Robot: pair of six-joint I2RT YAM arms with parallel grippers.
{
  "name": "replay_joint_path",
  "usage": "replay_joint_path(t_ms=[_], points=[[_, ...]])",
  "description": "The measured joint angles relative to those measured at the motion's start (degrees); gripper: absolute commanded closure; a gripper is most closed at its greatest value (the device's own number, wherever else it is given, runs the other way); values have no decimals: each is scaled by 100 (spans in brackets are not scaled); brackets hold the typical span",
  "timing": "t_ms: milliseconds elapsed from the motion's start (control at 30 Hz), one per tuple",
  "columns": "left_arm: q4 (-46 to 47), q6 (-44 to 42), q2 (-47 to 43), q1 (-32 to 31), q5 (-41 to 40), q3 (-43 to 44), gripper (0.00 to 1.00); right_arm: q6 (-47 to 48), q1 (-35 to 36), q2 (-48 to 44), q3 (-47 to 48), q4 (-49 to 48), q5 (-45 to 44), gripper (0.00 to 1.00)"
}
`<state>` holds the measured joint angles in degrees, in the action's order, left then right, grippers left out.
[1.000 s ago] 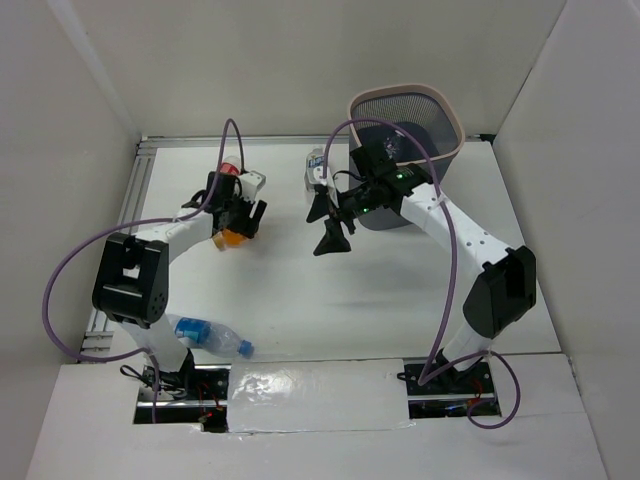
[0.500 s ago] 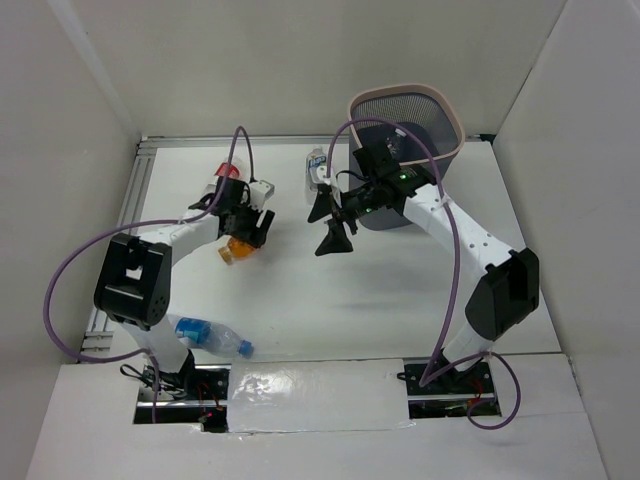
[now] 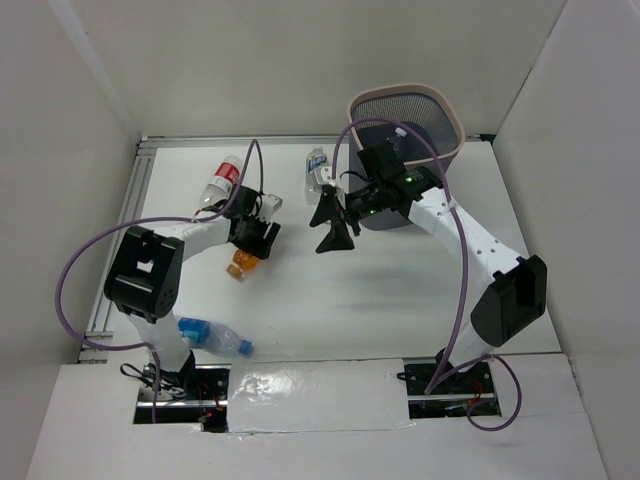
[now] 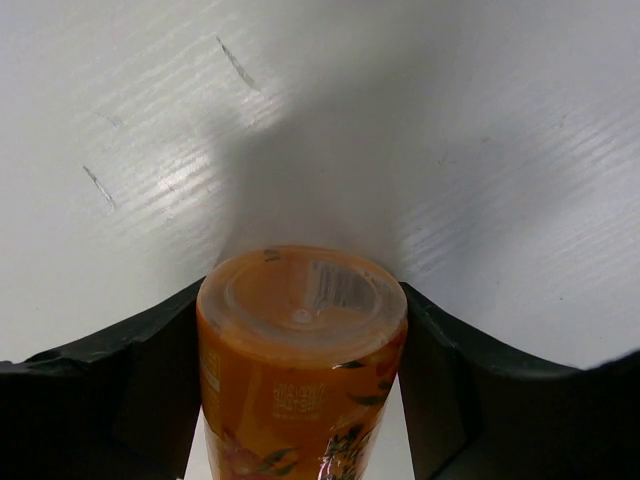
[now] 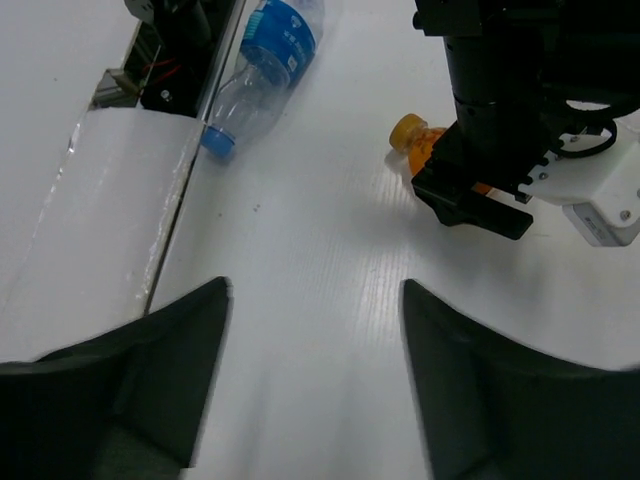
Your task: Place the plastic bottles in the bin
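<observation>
My left gripper [image 3: 255, 238] [image 4: 302, 300] is shut on an orange-labelled plastic bottle [image 4: 300, 350], its base facing the wrist camera and both jaws against its sides. The bottle's orange cap end [image 3: 240, 264] [image 5: 410, 133] pokes out below the gripper, low over the table. My right gripper [image 3: 327, 228] [image 5: 315, 290] hangs open with nothing in it, just left of the bin [image 3: 452, 112]. A red-labelled bottle [image 3: 222, 180] lies at the far left. A blue-labelled one [image 3: 316, 168] lies at the far middle. Another blue-labelled bottle [image 3: 210, 335] [image 5: 265, 70] lies by the left arm's base.
White walls close the table in on the left, far and right sides. A metal rail [image 3: 128, 200] runs along the left edge. Purple cables [image 3: 75, 270] loop off both arms. The bin stands in the far right corner.
My left gripper has moved right and a little nearer, carrying the orange bottle away from the red-labelled one, and its jaws have narrowed. The right gripper has barely shifted.
</observation>
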<state>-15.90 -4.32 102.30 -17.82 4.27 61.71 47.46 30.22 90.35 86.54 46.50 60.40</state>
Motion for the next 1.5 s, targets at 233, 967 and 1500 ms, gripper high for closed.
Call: replay_joint_path(t_ms=[233, 967, 1500], points=[[-807, 466, -450, 4, 20, 199, 100, 420, 39, -2, -13, 114, 188, 90], [2033, 3056, -35, -887, 1414, 5058, 100, 1497, 529, -2103, -3268, -380, -2044, 99], [2682, 4151, 2417, -1749, 737, 7053, 17, 1161, 372, -2282, -3488, -833, -2308, 23]])
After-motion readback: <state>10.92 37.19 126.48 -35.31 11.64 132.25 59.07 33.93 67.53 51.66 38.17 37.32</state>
